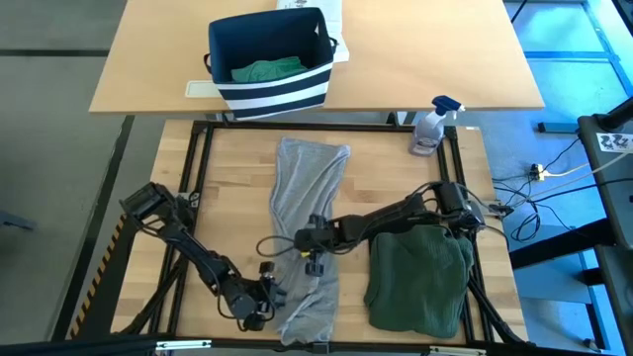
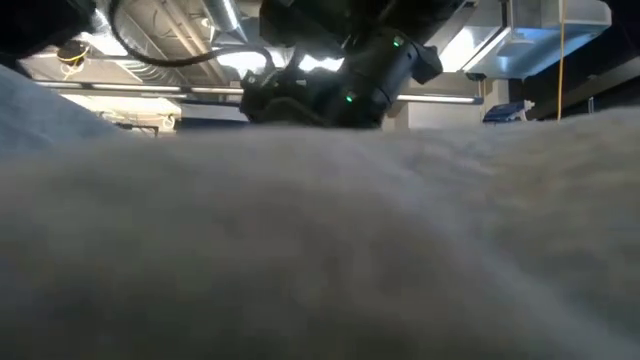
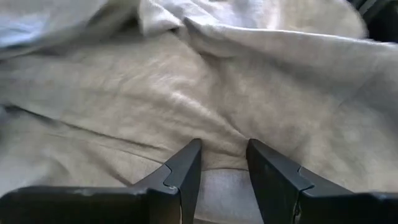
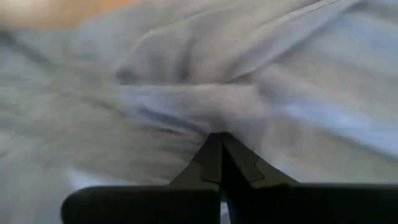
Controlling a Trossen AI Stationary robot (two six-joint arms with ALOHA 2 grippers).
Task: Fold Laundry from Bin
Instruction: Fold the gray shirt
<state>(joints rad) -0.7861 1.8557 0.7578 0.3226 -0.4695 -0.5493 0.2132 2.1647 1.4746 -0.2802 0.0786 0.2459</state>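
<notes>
Grey garment (image 1: 309, 227) stretched long down the middle of the surface (image 1: 232, 188). Right gripper (image 1: 315, 259) planted mid-cloth, jaws fully closed, tips pressed into a grey fold. Left gripper (image 1: 269, 302) at the near left edge, jaws parted, grey cloth between the fingers (image 3: 184, 169). Green garment (image 1: 419, 277) bunched just right. Bin (image 1: 269, 59) on the far surface, teal cloth (image 1: 265, 70) inside. Spray bottle (image 1: 431, 127) at the far right corner.
</notes>
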